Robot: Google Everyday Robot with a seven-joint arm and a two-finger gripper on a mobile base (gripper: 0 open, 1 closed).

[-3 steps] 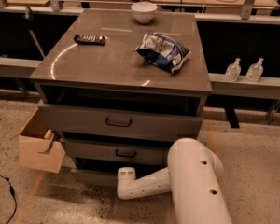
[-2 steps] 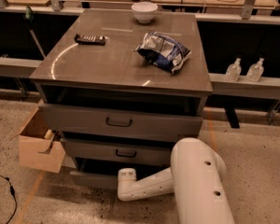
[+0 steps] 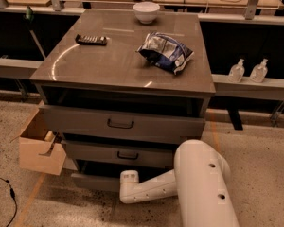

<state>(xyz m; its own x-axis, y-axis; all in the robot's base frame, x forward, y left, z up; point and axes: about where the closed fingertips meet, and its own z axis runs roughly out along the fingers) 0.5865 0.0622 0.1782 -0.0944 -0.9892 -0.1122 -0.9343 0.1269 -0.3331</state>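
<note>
Only my white arm (image 3: 199,183) shows, low at the front right of a grey drawer cabinet (image 3: 85,65). Its forearm ends in a rounded gripper (image 3: 128,179) just in front of the bottom drawer (image 3: 97,181). My gripper is shut, and nothing shows in it. On the cabinet top lie a crumpled blue and white chip bag (image 3: 165,51), a white bowl (image 3: 146,11) at the back edge, and a dark flat bar (image 3: 91,39) at the left. The top drawer (image 3: 120,123) and middle drawer (image 3: 117,154) are pulled out a little.
An open cardboard box (image 3: 40,148) sits on the floor against the cabinet's left side. Two clear pump bottles (image 3: 236,71) stand on a ledge (image 3: 274,86) to the right. A black cable (image 3: 4,193) lies on the speckled floor at the far left. Benches run behind.
The white arm has shifted very slightly to the right and down; the things on the cabinet and the other drawers stand as before, but the bottom drawer is out slightly further.
</note>
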